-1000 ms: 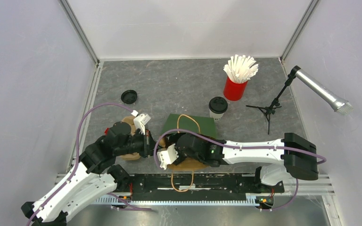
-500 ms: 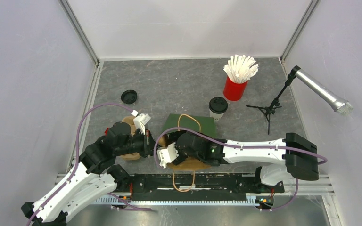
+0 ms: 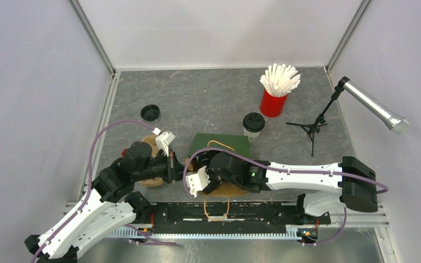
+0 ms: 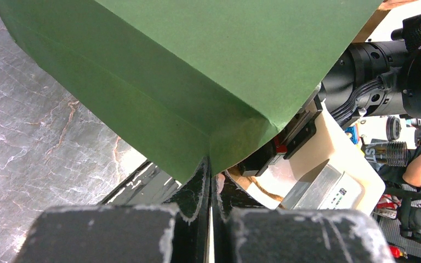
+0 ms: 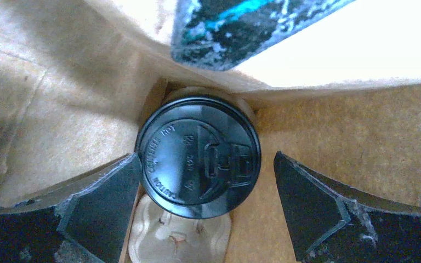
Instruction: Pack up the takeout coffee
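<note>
A green paper bag (image 3: 222, 145) lies near the arms with its brown-lined mouth towards them. My left gripper (image 3: 176, 165) is shut on the bag's edge; the left wrist view shows the fingers pinching a green fold (image 4: 209, 164). My right gripper (image 5: 205, 159) is inside the bag, open, its fingers on either side of a black-lidded coffee cup (image 5: 198, 156). The left finger is next to the lid and the right finger stands apart. That cup sits over a pale moulded-pulp carrier (image 5: 178, 235). A second lidded white cup (image 3: 253, 124) stands behind the bag.
A loose black lid (image 3: 150, 112) lies at the back left. A red cup of white straws (image 3: 274, 101) stands at the back right, and a microphone on a small tripod (image 3: 312, 127) is further right. A brown piece (image 3: 149, 142) shows beside the left arm.
The right arm has shifted slightly to the right, and the bag's handle loop moved with it. The left arm still holds the bag's edge in the same place.
</note>
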You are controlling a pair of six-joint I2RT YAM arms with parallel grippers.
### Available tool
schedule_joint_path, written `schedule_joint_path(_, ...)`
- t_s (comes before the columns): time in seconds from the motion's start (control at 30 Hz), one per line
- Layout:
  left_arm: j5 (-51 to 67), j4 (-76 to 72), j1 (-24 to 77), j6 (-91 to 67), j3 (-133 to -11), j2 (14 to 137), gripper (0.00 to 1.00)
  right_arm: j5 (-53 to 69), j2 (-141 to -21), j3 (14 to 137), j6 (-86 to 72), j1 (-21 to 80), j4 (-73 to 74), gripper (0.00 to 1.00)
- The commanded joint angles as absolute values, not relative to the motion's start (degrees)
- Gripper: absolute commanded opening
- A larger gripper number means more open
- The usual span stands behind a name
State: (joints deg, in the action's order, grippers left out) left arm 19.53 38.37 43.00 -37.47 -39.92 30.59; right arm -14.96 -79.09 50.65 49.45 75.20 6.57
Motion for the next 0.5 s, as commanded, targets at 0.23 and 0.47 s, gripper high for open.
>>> schedule_joint_path(0.23,20.0,35.3,43.2,-39.0,-40.0,30.4,0.03,-12.8,-75.1,51.6,50.6,75.1,8.3,0.98)
schedule_joint_path(0.47,20.1,35.2,43.2,-39.0,-39.7,30.5,0.02,-13.1,-73.9,51.9,49.3,75.1,8.0,0.96)
